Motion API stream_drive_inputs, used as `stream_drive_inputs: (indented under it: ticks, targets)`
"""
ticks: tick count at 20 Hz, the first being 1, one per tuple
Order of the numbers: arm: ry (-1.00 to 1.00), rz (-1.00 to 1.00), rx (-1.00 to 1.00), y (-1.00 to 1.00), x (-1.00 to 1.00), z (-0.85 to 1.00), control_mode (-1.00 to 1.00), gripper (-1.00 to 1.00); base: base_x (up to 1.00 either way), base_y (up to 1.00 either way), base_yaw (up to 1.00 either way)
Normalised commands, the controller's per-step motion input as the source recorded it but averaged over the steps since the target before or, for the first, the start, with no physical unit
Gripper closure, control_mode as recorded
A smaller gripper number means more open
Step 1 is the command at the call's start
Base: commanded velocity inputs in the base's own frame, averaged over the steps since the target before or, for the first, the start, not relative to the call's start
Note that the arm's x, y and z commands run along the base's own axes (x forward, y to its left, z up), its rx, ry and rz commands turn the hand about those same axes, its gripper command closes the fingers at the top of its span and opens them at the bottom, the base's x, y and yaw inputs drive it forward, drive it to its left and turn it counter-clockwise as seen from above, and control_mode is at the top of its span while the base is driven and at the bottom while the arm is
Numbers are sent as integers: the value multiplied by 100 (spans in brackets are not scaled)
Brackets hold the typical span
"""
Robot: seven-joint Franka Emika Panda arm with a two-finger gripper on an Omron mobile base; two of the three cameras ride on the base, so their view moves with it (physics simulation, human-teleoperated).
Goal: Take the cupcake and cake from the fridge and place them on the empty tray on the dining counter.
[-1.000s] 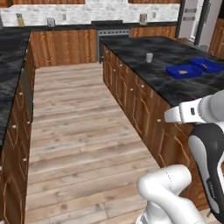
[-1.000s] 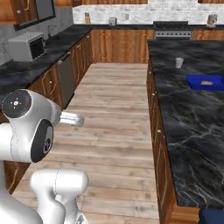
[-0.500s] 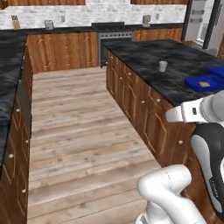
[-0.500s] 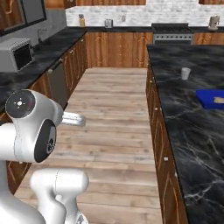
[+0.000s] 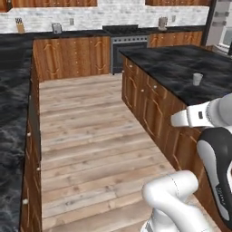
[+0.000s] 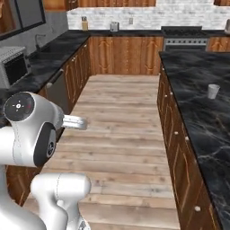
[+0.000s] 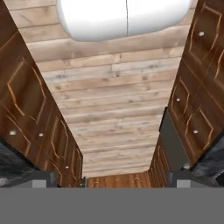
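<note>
In the hand view my gripper [image 7: 113, 179] stands open, with dark fingertips [image 7: 43, 178] far apart and nothing between them. It looks down at the plank floor between two rows of wooden cabinets. The dining counter [image 5: 176, 63], black veined marble on a brown base, runs along the right in the left base view. It is also on the right as the dining counter [image 6: 193, 67] in the right base view. A tall grey fridge [image 5: 220, 20] edges in at the far top right. The cupcake, the cake and the tray are out of view.
A small pale cup [image 5: 196, 79] stands on the island, the same cup [image 6: 214, 91] in the right base view. A stove [image 5: 129, 45] sits at the back wall. Wall-side cabinets and a microwave [image 6: 13, 67] line the left. A plank-floor aisle [image 5: 90, 136] runs between.
The whole scene has shifted in both base views, so the base has moved: the blue trays slid off the right edge and the back wall looks nearer. The arm keeps its folded pose, gripper still open.
</note>
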Motion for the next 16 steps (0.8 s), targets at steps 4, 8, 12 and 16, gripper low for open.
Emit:
stream_drive_inputs:
  ticks: [4, 8, 12, 16]
  targets:
    - [0, 0, 0, 0, 0, 0, 100, -100, 100, 26, -5]
    - [0, 0, 0, 0, 0, 0, 100, -100, 100, 25, -3]
    - [0, 0, 0, 0, 0, 0, 100, -100, 100, 35, -1]
    - [0, 0, 0, 0, 0, 0, 100, -100, 100, 29, 4]
